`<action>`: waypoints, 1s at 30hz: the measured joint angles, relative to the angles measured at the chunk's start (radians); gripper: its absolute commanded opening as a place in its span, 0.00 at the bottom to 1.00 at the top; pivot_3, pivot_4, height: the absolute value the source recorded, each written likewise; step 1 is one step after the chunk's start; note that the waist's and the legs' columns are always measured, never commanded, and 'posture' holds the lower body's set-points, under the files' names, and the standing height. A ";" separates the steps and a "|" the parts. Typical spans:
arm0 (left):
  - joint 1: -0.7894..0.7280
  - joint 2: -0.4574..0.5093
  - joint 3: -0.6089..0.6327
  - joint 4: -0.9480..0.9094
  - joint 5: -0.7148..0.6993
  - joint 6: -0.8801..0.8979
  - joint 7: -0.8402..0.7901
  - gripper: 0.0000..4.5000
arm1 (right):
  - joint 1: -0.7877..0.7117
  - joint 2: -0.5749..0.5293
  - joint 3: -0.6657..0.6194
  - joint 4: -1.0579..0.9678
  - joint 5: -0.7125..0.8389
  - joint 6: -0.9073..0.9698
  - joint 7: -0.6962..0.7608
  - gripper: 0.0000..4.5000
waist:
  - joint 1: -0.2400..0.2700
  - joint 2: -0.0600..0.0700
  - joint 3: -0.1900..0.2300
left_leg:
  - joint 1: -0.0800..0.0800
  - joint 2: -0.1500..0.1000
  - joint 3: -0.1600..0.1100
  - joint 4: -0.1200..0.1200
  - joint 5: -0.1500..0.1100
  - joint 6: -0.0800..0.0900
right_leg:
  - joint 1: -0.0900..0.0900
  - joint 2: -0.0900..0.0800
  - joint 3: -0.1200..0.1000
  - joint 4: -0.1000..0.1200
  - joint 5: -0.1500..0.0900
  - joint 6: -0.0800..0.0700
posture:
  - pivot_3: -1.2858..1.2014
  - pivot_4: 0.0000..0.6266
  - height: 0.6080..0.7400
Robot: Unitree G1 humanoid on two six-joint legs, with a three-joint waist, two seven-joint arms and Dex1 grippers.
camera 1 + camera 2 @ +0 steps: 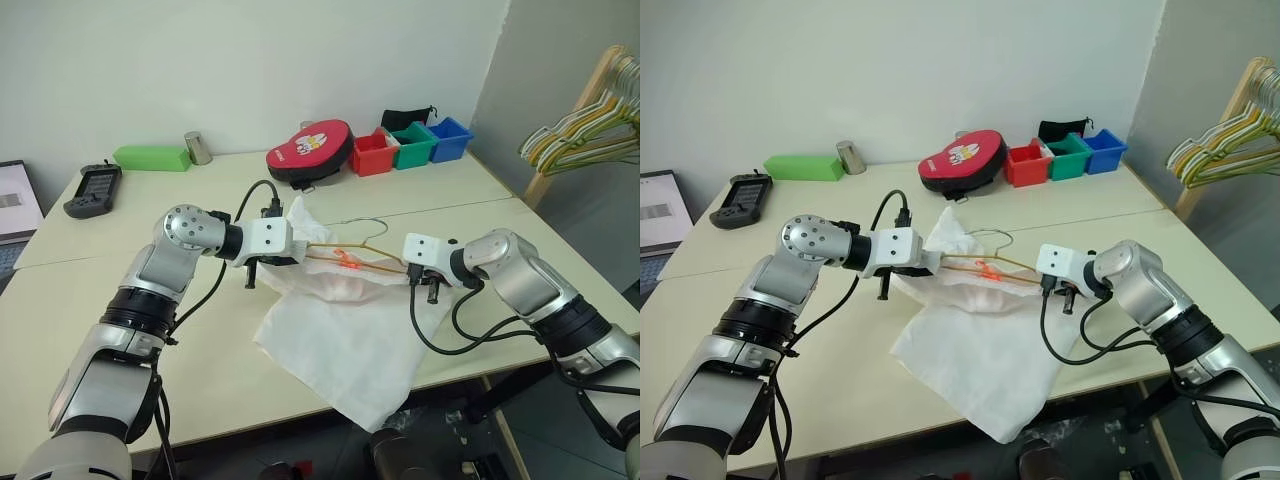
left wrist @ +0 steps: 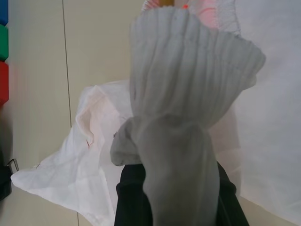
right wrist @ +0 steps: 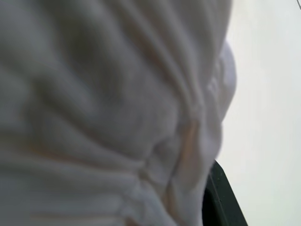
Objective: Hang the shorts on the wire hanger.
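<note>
step: shorts (image 1: 345,330) going on wire hanger (image 1: 350,245); half on table (image 1: 100,320) | L gripper (image 1: 290,250) pinched on waistband; R gripper (image 1: 418,280) pinched on other end | hanger lies at waistband, btwn grippers | next: I think L lets go of band and draws back, R keeps hold

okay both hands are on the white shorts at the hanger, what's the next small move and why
Probably open the left hand and move it away while the right keeps hold. The left hand pinches the gathered waistband of the thin white fabric shorts, and the right hand has shut on the opposite edge. The thin yellowish-tan wire hanger lies along the waistband, while most of the fabric lies on the pale table.
</note>
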 measured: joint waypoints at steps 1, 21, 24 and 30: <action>0.000 -0.001 0.007 0.000 -0.004 -0.001 0.001 0.20 | 0.003 0.005 -0.004 0.000 0.001 0.006 0.000 0.00 | 0.000 0.000 0.000 | 0.000 0.000 0.000 0.000 0.000 0.000 | 0.000 0.000 0.000 0.000 0.000 0.000 | 0.46 0.04 1.00; -0.044 0.086 0.156 -0.105 -0.276 0.296 -0.136 1.00 | 0.116 0.016 -0.114 -0.097 0.025 0.134 -0.014 0.00 | 0.000 0.000 0.000 | 0.000 0.000 -0.001 0.000 0.000 0.000 | 0.001 0.000 -0.001 0.000 0.000 0.001 | 0.45 0.02 1.00; -0.058 0.089 0.175 -0.121 -0.310 0.357 -0.134 1.00 | 0.124 0.015 -0.133 -0.108 0.030 0.154 -0.027 0.00 | 0.000 0.000 0.000 | 0.000 0.000 -0.001 0.001 0.000 0.000 | 0.001 0.000 -0.001 0.000 -0.001 0.002 | 0.45 0.02 1.00; -0.038 0.069 0.216 -0.199 -0.375 0.471 -0.075 1.00 | 0.257 0.016 -0.247 -0.273 0.066 0.303 -0.090 0.00 | 0.003 0.000 -0.001 | 0.000 0.000 -0.003 0.000 0.000 0.000 | 0.001 0.000 -0.002 0.000 -0.001 0.001 | 0.43 0.02 1.00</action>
